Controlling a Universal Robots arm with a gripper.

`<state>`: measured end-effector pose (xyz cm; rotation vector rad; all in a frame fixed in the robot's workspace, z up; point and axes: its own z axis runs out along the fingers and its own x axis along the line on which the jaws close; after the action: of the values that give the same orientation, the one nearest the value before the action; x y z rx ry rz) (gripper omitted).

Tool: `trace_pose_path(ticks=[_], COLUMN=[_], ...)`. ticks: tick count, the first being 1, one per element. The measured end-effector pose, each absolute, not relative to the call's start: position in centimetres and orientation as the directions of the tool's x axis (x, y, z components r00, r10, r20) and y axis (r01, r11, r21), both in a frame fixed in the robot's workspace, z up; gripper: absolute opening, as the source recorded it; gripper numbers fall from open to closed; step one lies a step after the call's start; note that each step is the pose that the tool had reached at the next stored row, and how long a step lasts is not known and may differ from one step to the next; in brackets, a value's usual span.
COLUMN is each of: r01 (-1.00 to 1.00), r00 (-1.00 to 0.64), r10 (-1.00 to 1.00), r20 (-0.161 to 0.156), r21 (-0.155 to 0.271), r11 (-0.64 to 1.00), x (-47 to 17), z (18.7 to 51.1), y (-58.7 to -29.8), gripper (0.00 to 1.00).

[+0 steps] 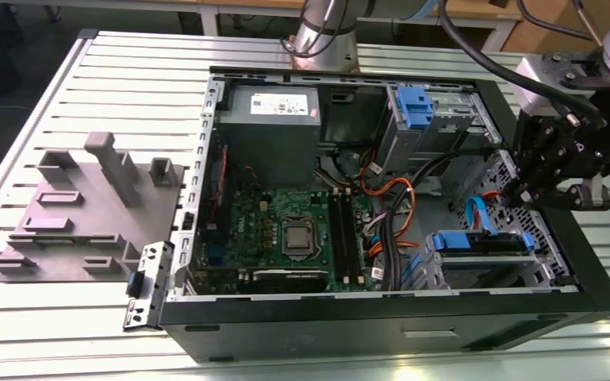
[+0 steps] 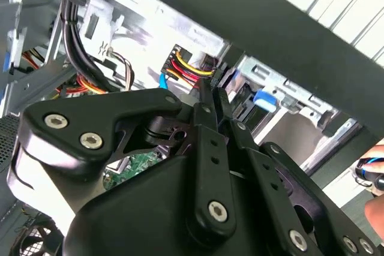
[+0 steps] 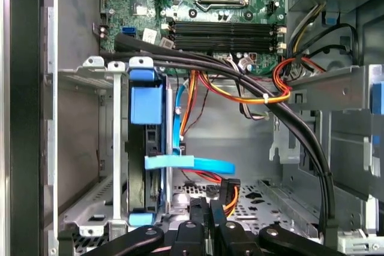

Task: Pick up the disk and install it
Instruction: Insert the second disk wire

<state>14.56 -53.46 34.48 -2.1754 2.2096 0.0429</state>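
The disk [image 3: 141, 160] stands on edge in the silver drive cage [image 3: 78, 148] at the front corner of the open computer case. Its blue side rail [image 3: 146, 103] faces up; in the exterior view that rail [image 1: 479, 242] lies across the cage at the lower right. My gripper [image 1: 525, 193] hangs just above and behind that cage, over the case's right side. In both wrist views its black fingers [image 3: 198, 211] lie close together with nothing between them, tips [image 2: 210, 91] pointing into the case near the cable connectors.
A flat blue data cable [image 3: 192, 163] and bundles of black, orange and red wires [image 3: 264, 97] cross the space beside the cage. A bare blue clip [image 1: 416, 107] sits in the upper bay. The motherboard [image 1: 283, 230] fills the case's middle. A grey fixture [image 1: 82, 206] stands on the exterior view's left.
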Motion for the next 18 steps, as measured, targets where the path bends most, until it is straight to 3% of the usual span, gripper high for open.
trace_pose_path(ticks=[18], r01=[-1.0], r00=[-0.015], r10=[-0.999], r20=[-0.048], r21=[-0.013], r11=[0.016], x=[13.4], z=[34.5], y=[-56.4], gripper=[0.16])
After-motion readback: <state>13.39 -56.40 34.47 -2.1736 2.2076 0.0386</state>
